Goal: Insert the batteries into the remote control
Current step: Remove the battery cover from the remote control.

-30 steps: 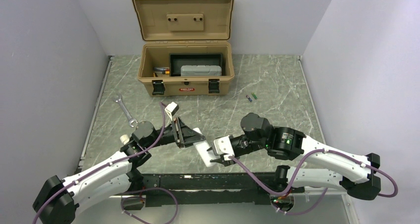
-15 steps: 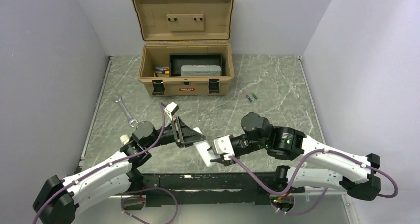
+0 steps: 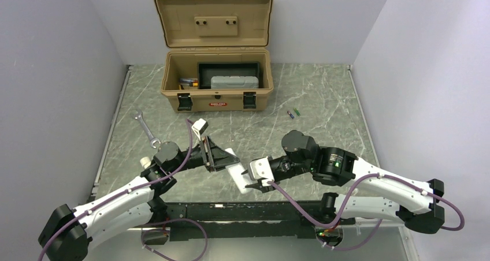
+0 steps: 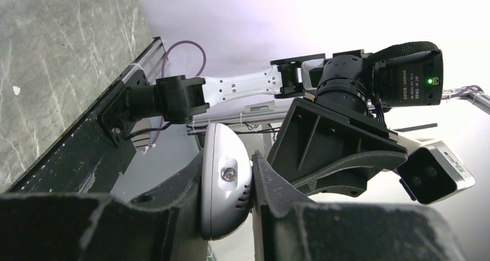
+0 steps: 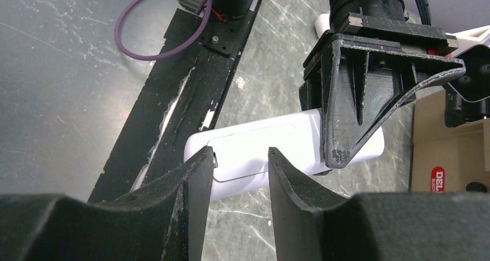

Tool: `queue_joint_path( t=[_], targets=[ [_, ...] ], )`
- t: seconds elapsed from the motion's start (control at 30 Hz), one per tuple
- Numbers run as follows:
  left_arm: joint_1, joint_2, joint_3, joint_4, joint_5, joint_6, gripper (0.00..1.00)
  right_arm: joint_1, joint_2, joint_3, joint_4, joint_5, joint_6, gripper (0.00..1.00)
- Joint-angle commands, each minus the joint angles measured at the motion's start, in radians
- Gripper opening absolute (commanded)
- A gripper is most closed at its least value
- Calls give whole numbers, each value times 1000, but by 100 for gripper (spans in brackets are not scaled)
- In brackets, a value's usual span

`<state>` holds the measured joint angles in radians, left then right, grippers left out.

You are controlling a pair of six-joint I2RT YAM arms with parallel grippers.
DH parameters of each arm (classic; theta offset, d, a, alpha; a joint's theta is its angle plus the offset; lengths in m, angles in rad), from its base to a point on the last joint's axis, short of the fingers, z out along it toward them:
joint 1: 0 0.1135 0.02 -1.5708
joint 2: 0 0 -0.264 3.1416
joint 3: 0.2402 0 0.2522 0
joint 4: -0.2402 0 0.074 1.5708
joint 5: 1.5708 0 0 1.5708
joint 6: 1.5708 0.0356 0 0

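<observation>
The white remote control [image 3: 238, 174] hangs well above the table between my two arms, its plain back with the battery cover outline [image 5: 260, 148] facing the right wrist camera. My left gripper [image 3: 229, 159] is shut on one end of it, and that end [image 4: 225, 186] sits pinched between the black fingers [image 4: 173, 215]. My right gripper [image 5: 238, 152] is open, its fingertips at the other end of the remote, the left tip at the battery cover's latch. The batteries [image 3: 294, 113], one purple and one green, lie side by side on the table right of the toolbox.
An open tan toolbox [image 3: 215, 88] stands at the back centre with a tray and a grey case inside. A silver wrench [image 3: 145, 128] lies on the left. A black rail [image 3: 242, 212] runs along the near table edge, right under the remote.
</observation>
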<state>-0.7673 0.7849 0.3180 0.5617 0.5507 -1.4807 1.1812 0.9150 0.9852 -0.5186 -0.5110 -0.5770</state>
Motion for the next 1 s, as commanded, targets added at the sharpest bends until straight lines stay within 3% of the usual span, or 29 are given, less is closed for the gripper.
queue_joint_path(
  t=[0.0, 0.97],
  targets=[
    [-22, 2, -3, 63, 44, -3, 0, -20, 7, 67, 67, 35, -54, 41],
    [-25, 14, -6, 90, -3, -44, 0, -25, -24, -16, 5, -24, -23, 42]
  ],
)
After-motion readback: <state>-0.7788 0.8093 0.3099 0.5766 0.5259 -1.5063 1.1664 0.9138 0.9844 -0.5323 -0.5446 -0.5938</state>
